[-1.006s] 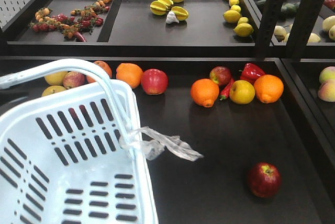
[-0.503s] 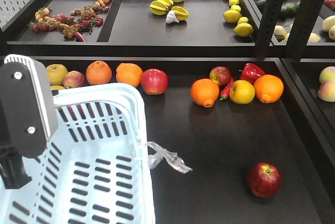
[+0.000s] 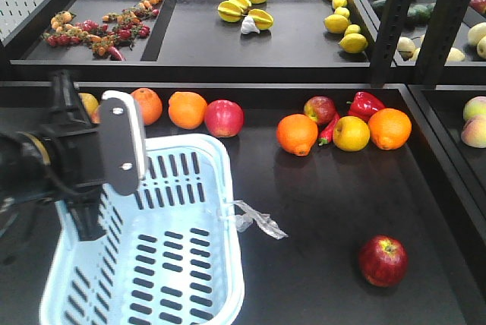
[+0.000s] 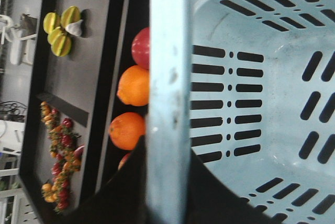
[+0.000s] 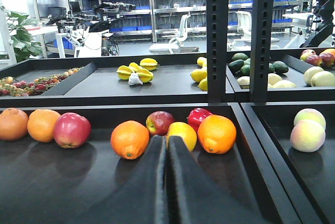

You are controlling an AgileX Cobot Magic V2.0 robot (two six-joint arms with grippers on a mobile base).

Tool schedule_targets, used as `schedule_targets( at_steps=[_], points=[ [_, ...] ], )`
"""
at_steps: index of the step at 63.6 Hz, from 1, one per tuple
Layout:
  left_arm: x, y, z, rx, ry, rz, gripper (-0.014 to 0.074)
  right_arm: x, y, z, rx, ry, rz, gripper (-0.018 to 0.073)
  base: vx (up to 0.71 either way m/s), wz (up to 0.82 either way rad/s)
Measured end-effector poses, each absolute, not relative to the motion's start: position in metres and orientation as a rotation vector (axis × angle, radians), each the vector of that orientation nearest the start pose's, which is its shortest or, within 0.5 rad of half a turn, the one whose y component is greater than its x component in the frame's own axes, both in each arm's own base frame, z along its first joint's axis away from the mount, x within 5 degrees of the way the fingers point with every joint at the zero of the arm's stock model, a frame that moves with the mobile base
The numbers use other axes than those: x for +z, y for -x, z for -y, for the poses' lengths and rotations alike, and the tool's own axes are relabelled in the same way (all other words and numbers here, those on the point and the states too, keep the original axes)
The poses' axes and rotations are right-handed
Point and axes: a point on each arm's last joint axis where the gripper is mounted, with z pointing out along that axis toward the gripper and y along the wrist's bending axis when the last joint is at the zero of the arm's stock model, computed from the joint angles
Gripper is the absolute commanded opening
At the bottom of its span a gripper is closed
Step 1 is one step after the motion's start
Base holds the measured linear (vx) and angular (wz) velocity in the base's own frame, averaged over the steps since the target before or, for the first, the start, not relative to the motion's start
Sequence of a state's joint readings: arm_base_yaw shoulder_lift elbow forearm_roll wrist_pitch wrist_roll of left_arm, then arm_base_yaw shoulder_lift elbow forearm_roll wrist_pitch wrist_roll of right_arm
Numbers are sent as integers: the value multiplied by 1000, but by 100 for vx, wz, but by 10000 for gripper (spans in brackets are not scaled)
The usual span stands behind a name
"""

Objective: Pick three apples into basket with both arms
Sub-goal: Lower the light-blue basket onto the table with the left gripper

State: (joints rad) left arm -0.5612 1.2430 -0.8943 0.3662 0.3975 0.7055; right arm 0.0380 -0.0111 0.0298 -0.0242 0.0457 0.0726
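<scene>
Left gripper (image 4: 167, 185) clamps the light basket (image 3: 216, 144) by its handle (image 4: 167, 77) at the shelf's (image 3: 319, 203) front-left corner; right gripper (image 5: 166, 148) is pinched empty; the firm, slick apple (image 3: 383, 260) near the front edge needs gripping across its middle.

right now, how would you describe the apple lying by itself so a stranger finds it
On the lower black shelf, the pale blue basket is at the left. Look right, past the plastic scrap on its rim, toward the near edge: the dark red apple lies there. It lies alone; the other fruit line the back.
</scene>
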Motion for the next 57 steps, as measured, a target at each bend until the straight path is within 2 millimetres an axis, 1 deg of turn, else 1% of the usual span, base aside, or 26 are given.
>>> schedule_targets(
  at_steps=[11,26,41,54,57],
  points=[
    [282,-254,136,426,-1600,-1608,-6,200,-57,-2,68,-9,-1548,-9,0,0],
    [258,-273,149,394,-1616,-1572,-6,200,-57,-2,68,-9,-1548,-9,0,0],
    [234,-284,158,369,-1652,-1580,-1,200,-57,-2,68,-9,-1548,-9,0,0],
    [220,-288,161,356,-1676,-1597,17,200,-57,-2,68,-9,-1548,-9,0,0],
    [220,-289,161,354,-1675,-1593,24,200,-57,-2,68,-9,-1548,-9,0,0]
  ],
)
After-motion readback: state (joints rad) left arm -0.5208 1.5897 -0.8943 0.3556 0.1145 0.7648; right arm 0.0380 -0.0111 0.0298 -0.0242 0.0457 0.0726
